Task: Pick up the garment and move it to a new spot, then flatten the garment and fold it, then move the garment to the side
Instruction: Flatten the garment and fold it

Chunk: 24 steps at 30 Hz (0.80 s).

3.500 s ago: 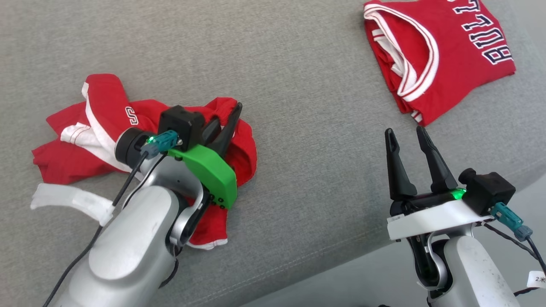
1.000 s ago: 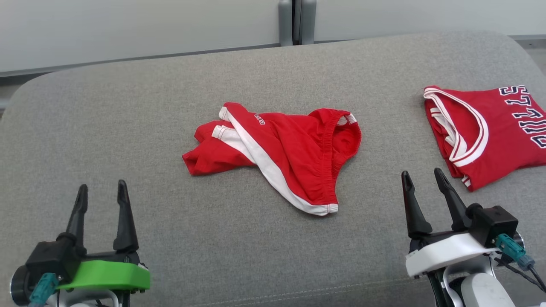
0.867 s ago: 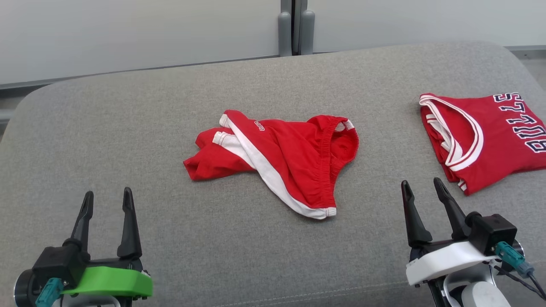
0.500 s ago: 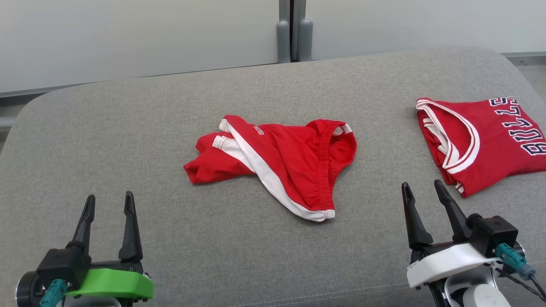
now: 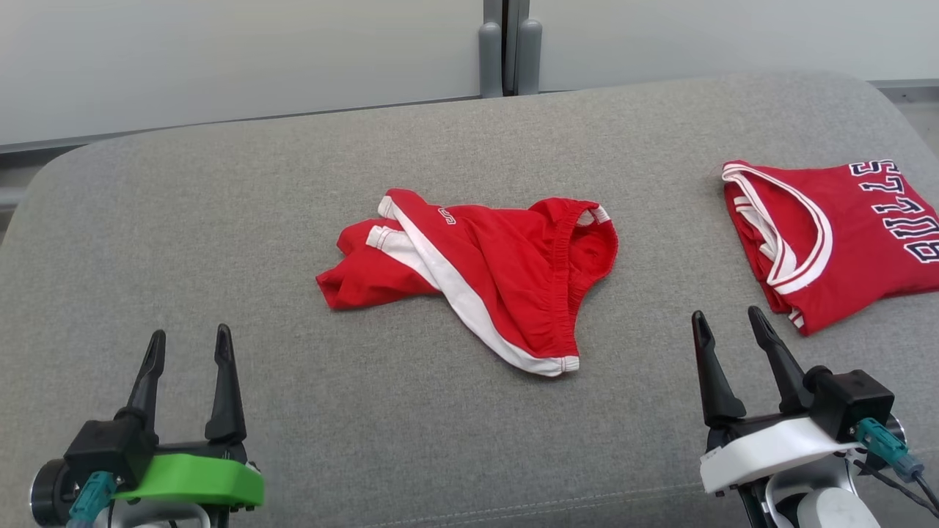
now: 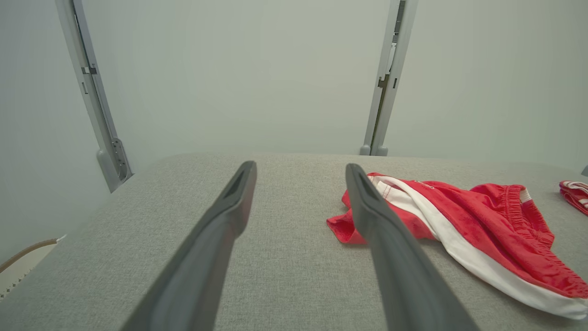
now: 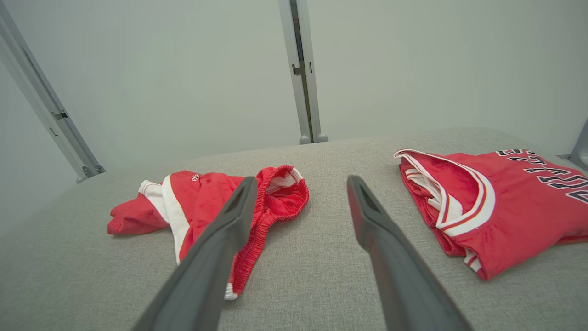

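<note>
Fingers on both grippers are spread wide with nothing between them. The left gripper is parked at the near left of the grey cushion and the right gripper at the near right, tips pointed away from the robot. The garment, red shorts with a white side stripe, is lying crumpled in the middle of the cushion, further out than both sets of tips, pretty much between them and touched by neither. So it's found ahead and to the right of the left fingers, and ahead and to the left of the right ones. Its long axis is laid roughly across: bunched leg ends at the left, elastic waistband at the right, with the stripe run diagonally down to a hem corner on the near side. Neither arm can really be called closer, tbh. The leg ends look better placed for the left, the waistband and near corner for the right. A folded red jersey is set well apart at the far right. Flattening isn't done yet, so an inward reach from both sides seems to be what's called for.
</note>
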{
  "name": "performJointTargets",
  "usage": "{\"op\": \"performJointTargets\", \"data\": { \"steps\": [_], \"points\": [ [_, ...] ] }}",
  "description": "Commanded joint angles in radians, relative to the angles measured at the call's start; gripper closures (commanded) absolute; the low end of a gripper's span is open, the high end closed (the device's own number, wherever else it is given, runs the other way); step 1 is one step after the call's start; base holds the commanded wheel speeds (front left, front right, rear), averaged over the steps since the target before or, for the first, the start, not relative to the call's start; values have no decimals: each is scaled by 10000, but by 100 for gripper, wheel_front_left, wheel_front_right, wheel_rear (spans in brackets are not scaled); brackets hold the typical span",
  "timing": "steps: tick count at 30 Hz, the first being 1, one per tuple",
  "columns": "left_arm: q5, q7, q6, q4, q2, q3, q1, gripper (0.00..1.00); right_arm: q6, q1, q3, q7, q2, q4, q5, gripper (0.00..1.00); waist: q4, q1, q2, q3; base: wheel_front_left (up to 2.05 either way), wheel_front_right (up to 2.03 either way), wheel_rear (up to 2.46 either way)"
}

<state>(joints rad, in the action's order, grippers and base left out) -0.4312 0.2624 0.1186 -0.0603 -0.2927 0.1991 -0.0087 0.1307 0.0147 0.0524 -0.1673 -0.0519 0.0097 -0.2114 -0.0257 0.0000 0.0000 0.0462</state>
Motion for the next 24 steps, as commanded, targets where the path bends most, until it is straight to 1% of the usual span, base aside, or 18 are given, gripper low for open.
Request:
{"op": "performJointTargets", "data": {
  "steps": [1,4,7,8,10,13,15,19,20,21,24],
  "points": [
    [66,23,-52,-23,-9,18,-213,0,-1,-60,-13,35,-16,-50,45,0,-12,0,0,84,0,0,0],
    [139,-117,-219,-104,-85,184,-642,0,-1,-203,31,13,-13,-108,47,0,-74,0,0,343,0,0,0],
    [114,-467,-592,-254,-151,487,-1349,0,-1,-354,104,-33,-11,-169,31,0,-209,0,0,684,0,0,0],
    [76,-634,-757,-335,-185,570,-1640,0,-3,-426,122,-53,-9,-188,42,0,-281,0,0,814,0,0,0],
    [-229,-1096,-1246,-519,-109,799,-2297,0,-1,-600,181,-105,-8,-228,39,0,-467,0,0,1131,0,0,0],
    [-532,-1995,-1887,-913,-274,1119,-3359,0,-1,-830,270,-191,-7,-201,-20,0,-813,0,0,1621,0,0,0],
    [-714,-2640,-2172,-1229,-409,1365,-4132,0,-1,-972,333,-294,-3,-141,-79,0,-1057,0,0,1929,0,0,0],
    [-1387,-3877,-2433,-1971,-856,1756,-5535,0,-1,-1242,506,-554,1,38,-355,0,-1617,0,0,2500,0,0,0],
    [-1464,-4165,-2480,-2155,-1073,1900,-5871,0,-1,-1304,529,-621,-2,81,-440,0,-1757,0,0,2632,0,0,0],
    [-1464,-4165,-2480,-2155,-1073,1900,-5871,0,-1,-1304,529,-621,-2,81,-440,0,-1757,0,0,2632,0,0,0],
    [-2195,-4979,-2496,-2675,-1491,2205,-6766,0,-3,-1509,574,-784,1,294,-627,0,-2144,0,0,2987,0,0,0]
  ]
}}
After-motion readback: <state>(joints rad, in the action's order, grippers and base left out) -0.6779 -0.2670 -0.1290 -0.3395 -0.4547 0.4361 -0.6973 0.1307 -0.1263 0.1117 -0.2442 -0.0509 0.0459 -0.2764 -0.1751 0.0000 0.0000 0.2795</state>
